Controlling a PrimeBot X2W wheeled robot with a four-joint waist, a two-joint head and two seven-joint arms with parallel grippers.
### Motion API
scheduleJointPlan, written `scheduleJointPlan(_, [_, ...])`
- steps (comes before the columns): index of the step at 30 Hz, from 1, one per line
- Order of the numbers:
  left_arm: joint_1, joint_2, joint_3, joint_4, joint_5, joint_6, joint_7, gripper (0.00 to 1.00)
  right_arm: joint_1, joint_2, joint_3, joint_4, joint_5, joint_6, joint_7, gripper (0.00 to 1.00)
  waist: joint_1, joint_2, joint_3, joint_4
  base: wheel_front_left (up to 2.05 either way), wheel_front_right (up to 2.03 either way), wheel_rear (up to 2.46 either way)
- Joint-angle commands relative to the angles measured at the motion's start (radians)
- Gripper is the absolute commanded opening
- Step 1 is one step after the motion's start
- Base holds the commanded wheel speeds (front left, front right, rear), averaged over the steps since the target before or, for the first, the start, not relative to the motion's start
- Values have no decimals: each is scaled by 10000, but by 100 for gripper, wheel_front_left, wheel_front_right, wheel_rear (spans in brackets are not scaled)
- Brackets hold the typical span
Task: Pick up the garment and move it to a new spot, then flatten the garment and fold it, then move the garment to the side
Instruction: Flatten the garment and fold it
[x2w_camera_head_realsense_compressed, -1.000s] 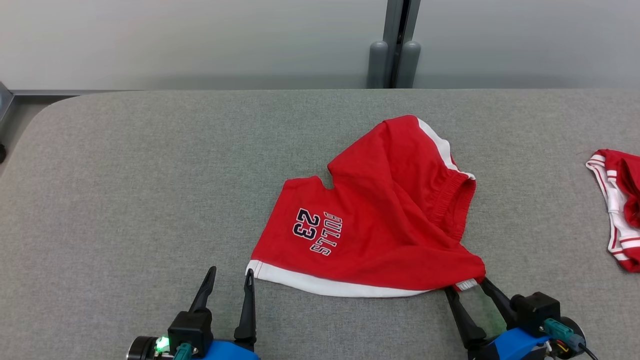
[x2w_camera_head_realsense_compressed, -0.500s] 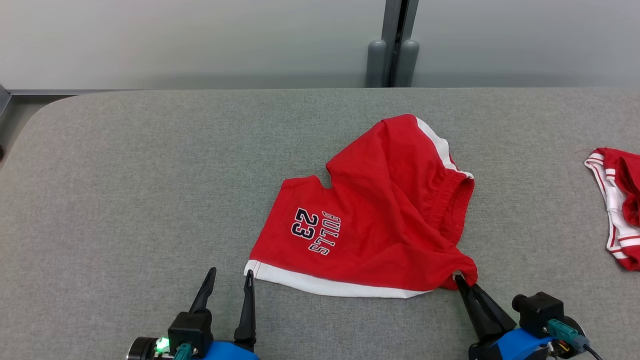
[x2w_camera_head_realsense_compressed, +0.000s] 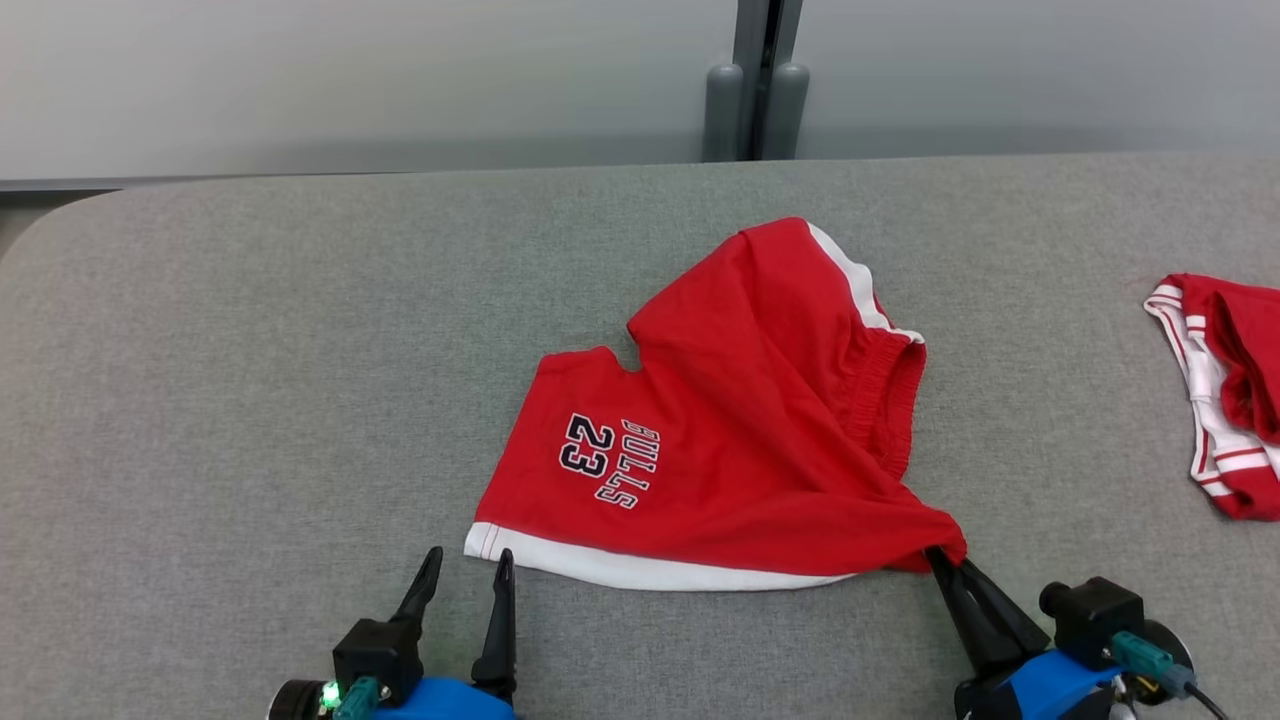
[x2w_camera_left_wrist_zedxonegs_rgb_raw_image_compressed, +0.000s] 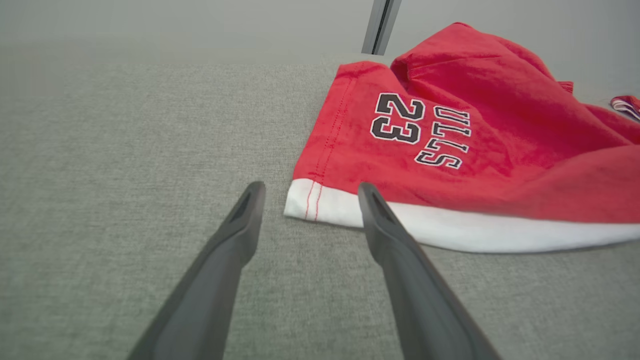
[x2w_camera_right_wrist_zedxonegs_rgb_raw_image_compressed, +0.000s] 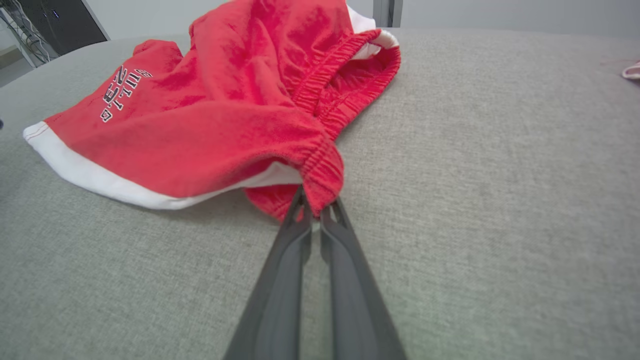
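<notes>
head view | right jaws clamped on garment (x2w_camera_head_realsense_compressed: 740, 420) waistband corner | left jaws apart, empty, near white hem (x2w_camera_head_realsense_compressed: 620, 568)

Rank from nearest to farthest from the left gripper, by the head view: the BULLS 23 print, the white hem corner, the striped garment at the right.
1. White hem corner, just ahead of the left gripper.
2. BULLS 23 print, farther ahead and to the right.
3. Striped garment, far off to the right.
</notes>
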Motion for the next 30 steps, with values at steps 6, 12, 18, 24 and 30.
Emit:
scheduleJointPlan(6, [-639,9,-24,716,-318,270,0,100,-293,-231,183,-292,-70,0,-29,0,0,0,279,-185,0,0,0])
scheduleJointPlan(12, [-987,6,-243,1603,-622,332,18,100,-404,-399,327,-514,-25,0,-29,0,0,0,416,-371,0,0,0])
scheduleJointPlan(18, [-1134,3,-672,1912,-549,334,40,0,-429,-367,164,-581,53,0,-29,0,0,0,352,-322,0,0,0])
scheduleJointPlan(24, [-967,15,-243,430,-325,508,2,0,-448,-373,134,-890,49,0,-29,0,0,0,-93,-54,0,0,0])
scheduleJointPlan(30, [-1278,129,907,-1411,477,149,-9,0,-782,-759,284,-1618,442,-2,-29,0,0,0,-733,106,0,0,0])
